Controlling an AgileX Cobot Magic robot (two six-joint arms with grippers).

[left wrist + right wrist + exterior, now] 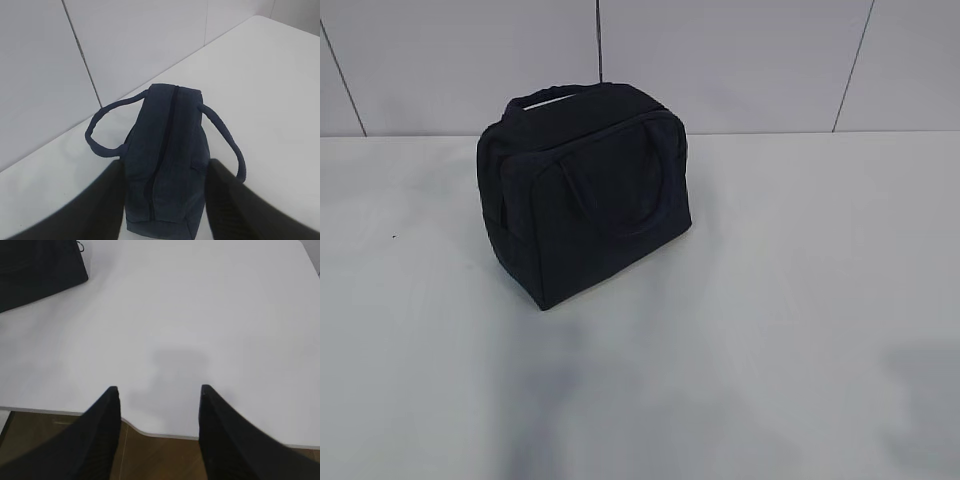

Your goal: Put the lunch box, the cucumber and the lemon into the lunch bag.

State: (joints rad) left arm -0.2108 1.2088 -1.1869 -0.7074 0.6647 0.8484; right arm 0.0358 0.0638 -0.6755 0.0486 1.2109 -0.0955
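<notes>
The dark navy lunch bag [585,195] stands alone on the white table [800,300], one handle lying flat against its front. In the left wrist view I look down on the lunch bag [167,150]: its top zipper [171,120] runs shut along the middle and both handles hang out to the sides. My left gripper [165,165] is open, its dark fingers framing the bag from a distance without touching it. My right gripper [159,388] is open and empty over the table's near edge, with a corner of the lunch bag [35,270] far off. The lunch box, cucumber and lemon are out of view. Neither gripper shows in the exterior view.
A tiled grey wall [720,60] rises right behind the bag. The table's near edge [165,434] has a curved notch, with brown floor [160,460] below it.
</notes>
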